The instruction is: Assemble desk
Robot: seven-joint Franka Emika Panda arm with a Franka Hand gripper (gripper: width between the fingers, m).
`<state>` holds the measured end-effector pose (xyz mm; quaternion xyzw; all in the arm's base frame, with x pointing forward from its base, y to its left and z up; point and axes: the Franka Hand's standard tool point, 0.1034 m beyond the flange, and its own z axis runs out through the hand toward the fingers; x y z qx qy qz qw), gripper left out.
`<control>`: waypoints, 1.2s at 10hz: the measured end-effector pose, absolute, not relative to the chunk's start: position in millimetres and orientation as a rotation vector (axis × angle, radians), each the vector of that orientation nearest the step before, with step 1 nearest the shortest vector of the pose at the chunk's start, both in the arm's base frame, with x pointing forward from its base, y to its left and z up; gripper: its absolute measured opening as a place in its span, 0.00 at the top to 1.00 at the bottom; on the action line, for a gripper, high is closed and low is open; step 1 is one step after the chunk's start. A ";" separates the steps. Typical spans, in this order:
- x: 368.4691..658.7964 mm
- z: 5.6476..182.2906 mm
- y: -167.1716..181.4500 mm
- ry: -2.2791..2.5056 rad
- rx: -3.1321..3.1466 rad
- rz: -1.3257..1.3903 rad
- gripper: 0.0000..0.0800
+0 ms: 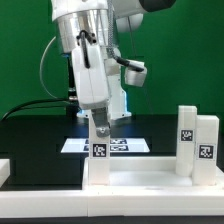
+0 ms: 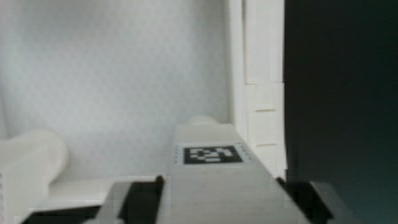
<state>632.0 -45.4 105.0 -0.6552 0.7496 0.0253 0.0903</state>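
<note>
Exterior view: your pincer (image 1: 99, 130) hangs straight down over the desk top (image 1: 140, 172), which lies flat on the black bench (image 1: 30, 135) w/ its rim up. A white leg (image 1: 99, 148) stands upright at the top's corner on the exterior view's left, tag facing camera, and the fingers sit part-closed around its upper end. Two more legs (image 1: 197, 138) stand at the near and far corners on the exterior view's right. The marker board (image 1: 125, 146) lies behind.

Wrist view: finger pads (image 2: 135, 200) flank the leg's tagged face (image 2: 212, 154), desk top's inner floor beyond.

Risk, imo: if the leg isn't square to its socket, turning could cross-thread or tilt it; a loose grip lets it slip.
</note>
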 end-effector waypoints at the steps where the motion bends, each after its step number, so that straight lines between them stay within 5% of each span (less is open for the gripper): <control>1: 631.9 104.7 -45.7 2.209 -1.970 0.072 0.64; 2: 631.7 104.5 -45.2 2.111 -2.076 0.059 0.64; 4: 632.0 104.2 -44.2 1.773 -2.366 0.014 0.25; 5: 630.3 103.7 -44.0 1.563 -2.507 -0.020 0.21; 9: 625.0 101.1 -45.1 1.287 -2.669 -0.052 0.19; 12: 623.9 99.1 -48.8 0.590 -2.955 -0.020 0.19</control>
